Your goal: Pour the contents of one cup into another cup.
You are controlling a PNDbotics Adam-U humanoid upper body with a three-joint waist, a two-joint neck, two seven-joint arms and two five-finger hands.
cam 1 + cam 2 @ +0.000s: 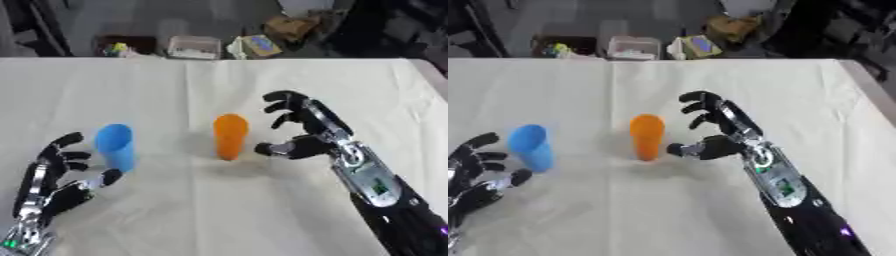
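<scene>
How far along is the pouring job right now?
Nothing is poured yet: the orange cup and blue cup both stand upright on the table, apart. The right hand is open beside the orange cup, not gripping. The left hand is open near the blue cup. Grasping, lifting and pouring remain.

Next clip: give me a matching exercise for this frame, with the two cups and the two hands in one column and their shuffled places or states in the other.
Things:
1. blue cup
2. orange cup
3. left hand
4. right hand

Places or states:
A. open, just right of the orange cup
B. upright at mid-table
C. open, near the lower left corner
D. upright by the left hand

Pairs: 1-D, 2-B, 3-C, 4-A
</scene>
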